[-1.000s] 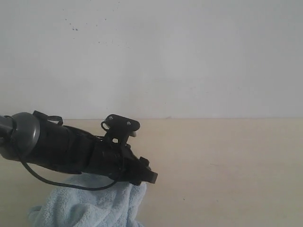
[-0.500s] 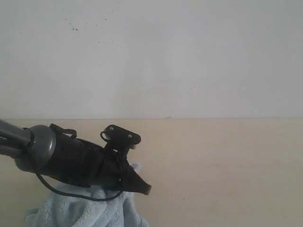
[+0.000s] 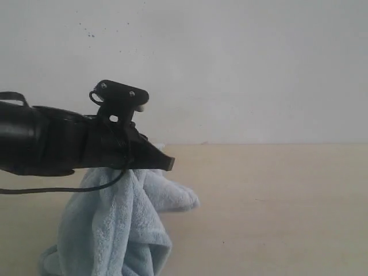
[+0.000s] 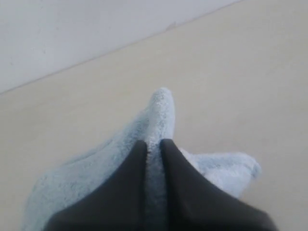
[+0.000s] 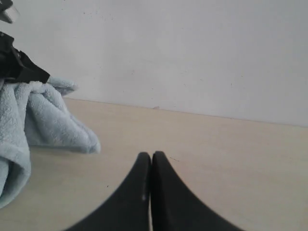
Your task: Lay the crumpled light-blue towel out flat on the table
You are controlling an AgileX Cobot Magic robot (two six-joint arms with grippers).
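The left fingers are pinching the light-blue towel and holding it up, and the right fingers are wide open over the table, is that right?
Not quite. The right gripper has its fingers shut with nothing between them, as the right wrist view shows. The left gripper does pinch the towel and hold it up over the table.

A thick matte-black left arm bears a two-screw black bracket, a thin black cable and a tapered black pincer.

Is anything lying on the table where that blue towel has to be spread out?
Nothing visible. The left gripper pinches the towel, which hangs bunched, and the table around it shows only bare wood.
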